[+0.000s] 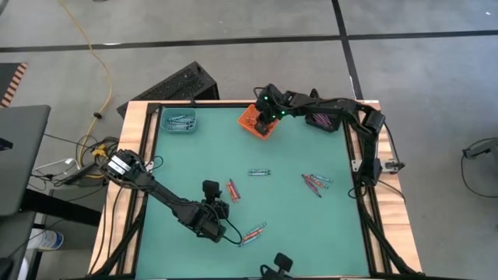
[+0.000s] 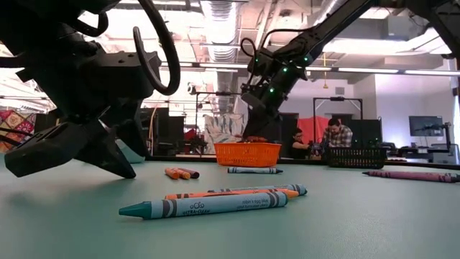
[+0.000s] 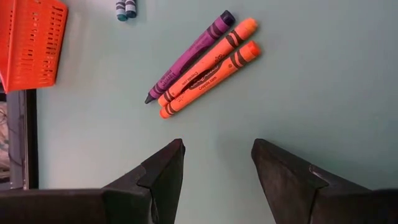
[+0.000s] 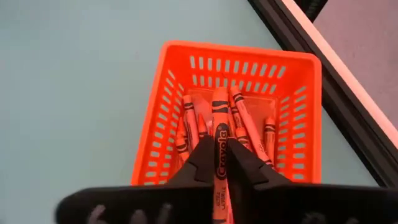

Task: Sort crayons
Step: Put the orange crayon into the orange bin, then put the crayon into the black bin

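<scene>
The right tool (image 4: 219, 163) hangs over the orange bin (image 4: 166, 81) at the far edge of the green worktop (image 1: 288, 218), clenched on an orange crayon (image 4: 220, 134) that points down among other orange crayons in that bin; whether its tip touches them is hard to tell. The left tool (image 3: 217, 165), well away from the orange bin toward the near edge, is released and spread above a purple crayon (image 3: 189, 56) and two orange ones (image 3: 208, 70) lying side by side; more crayons lie scattered across the worktop.

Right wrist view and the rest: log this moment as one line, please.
right tool: orange crayon between fingers, over orange bin | left tool: open, above three crayons | loose crayons remain
</scene>
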Robot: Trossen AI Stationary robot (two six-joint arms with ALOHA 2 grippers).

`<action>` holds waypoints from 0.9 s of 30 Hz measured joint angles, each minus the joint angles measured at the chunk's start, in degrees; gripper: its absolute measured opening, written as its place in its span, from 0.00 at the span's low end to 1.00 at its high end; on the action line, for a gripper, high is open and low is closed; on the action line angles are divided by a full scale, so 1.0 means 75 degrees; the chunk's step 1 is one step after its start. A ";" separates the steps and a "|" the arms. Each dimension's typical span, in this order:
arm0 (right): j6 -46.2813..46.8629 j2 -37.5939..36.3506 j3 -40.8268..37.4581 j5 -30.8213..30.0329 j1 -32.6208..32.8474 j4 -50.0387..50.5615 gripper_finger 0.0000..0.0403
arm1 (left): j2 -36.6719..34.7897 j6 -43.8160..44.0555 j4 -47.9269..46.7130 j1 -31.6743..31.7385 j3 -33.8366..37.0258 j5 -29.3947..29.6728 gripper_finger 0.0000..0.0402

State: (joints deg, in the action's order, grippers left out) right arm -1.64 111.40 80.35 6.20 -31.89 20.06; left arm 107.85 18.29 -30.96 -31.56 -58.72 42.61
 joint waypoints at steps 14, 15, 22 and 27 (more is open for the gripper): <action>-0.0128 -0.1401 -0.0005 -0.0024 0.0393 0.1464 0.50 | -0.0333 0.0350 -0.0087 -0.0656 0.0003 0.0384 0.47; -0.0217 -0.1588 -0.0005 0.0027 0.0504 0.1546 0.51 | -0.0456 0.0354 -0.0084 -0.0731 0.0003 0.0611 0.47; -0.0917 -0.2553 0.0001 0.1231 0.1775 0.2622 0.48 | -0.1262 0.0234 0.0374 -0.1246 0.0003 0.0949 0.47; -0.0800 -0.2759 -0.0286 0.1172 0.3111 0.3577 0.45 | -0.1402 0.0185 0.1451 -0.1715 0.0002 0.0896 0.47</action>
State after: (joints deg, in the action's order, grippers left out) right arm -7.63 90.71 78.20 14.98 -8.55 46.89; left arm 97.34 19.68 -20.08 -44.42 -58.71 49.33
